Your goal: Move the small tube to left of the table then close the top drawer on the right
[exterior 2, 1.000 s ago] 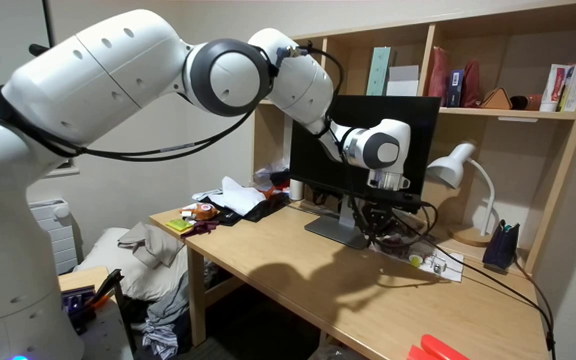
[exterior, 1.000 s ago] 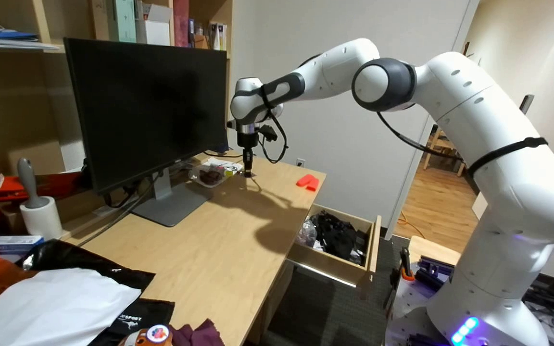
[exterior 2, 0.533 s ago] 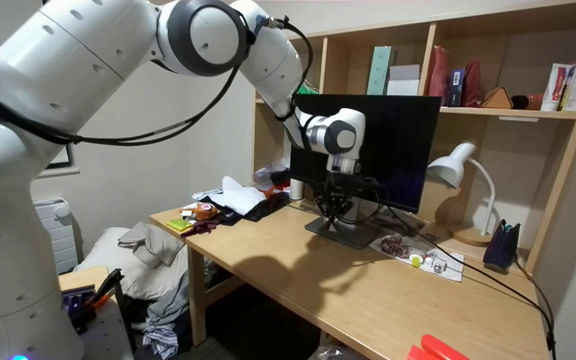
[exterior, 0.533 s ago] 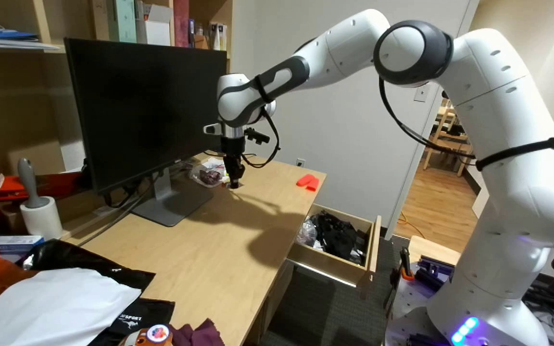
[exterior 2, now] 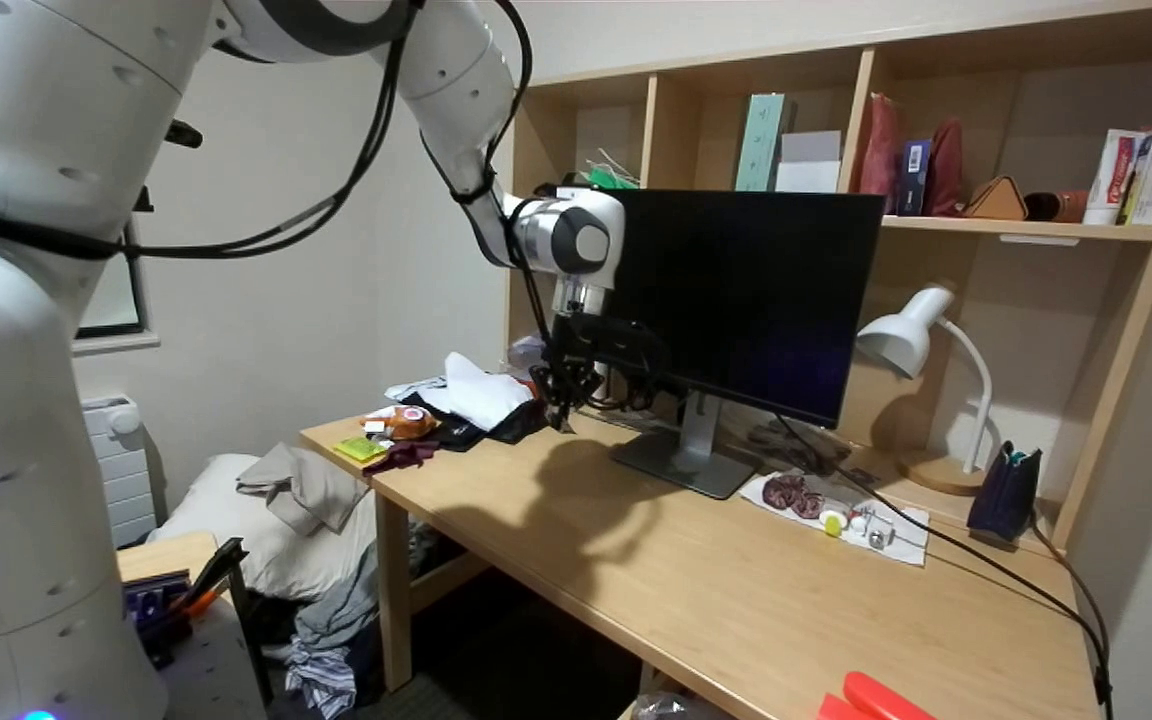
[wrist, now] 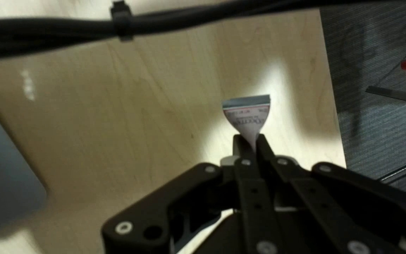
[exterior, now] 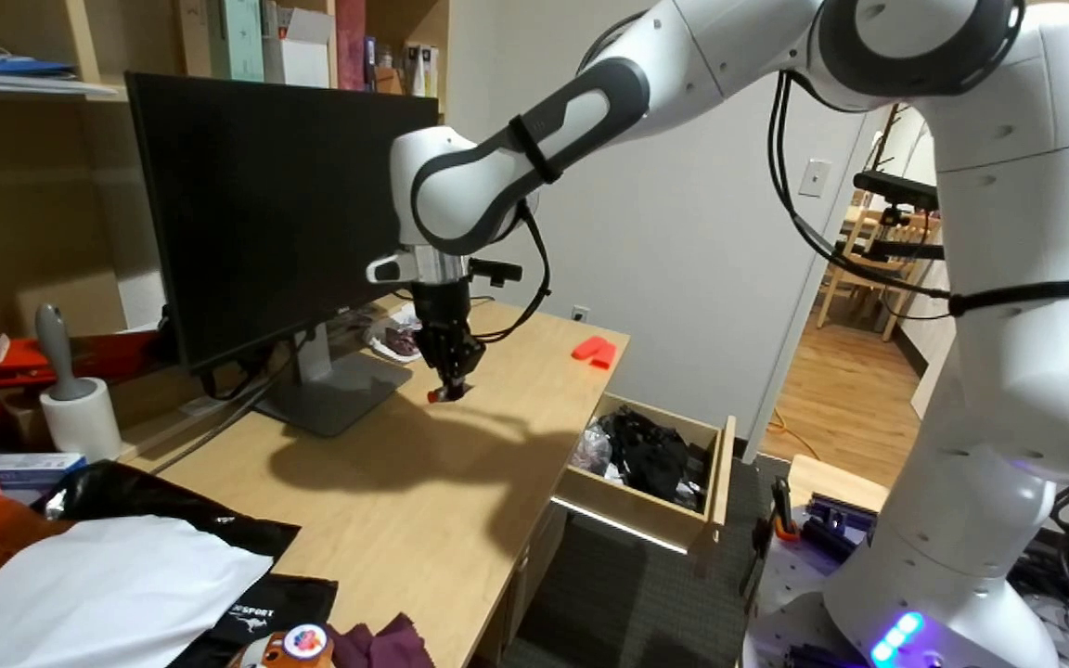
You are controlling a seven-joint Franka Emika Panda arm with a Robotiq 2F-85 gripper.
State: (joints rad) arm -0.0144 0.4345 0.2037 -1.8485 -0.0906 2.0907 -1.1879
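Observation:
My gripper (wrist: 254, 143) is shut on the small tube (wrist: 247, 116). The tube's flat, flared, printed end sticks out past the fingertips in the wrist view, and the rest is hidden between the fingers. In both exterior views my gripper (exterior: 451, 376) (exterior 2: 561, 415) is above the table, in front of the monitor. A small red tip of the tube (exterior: 434, 396) shows below the fingers. The table (exterior: 386, 529) (exterior 2: 836, 600) is long and pale tan. The top drawer (exterior: 723, 473) stands open, with black items and clear plastic inside.
The monitor (exterior: 284, 213) (exterior 2: 736, 300) stands at the back of the table. Packages (exterior: 126, 594) (exterior 2: 476, 400) and purple cloth (exterior: 386, 645) lie at one end. Red pieces (exterior: 595, 351) (exterior 2: 871, 700), a paper with small items (exterior 2: 906, 540) and a lamp (exterior 2: 896, 330) are towards the other.
My gripper has moved along the table, holding the tube, away from the paper with small items and towards the packages. The drawer has not moved.

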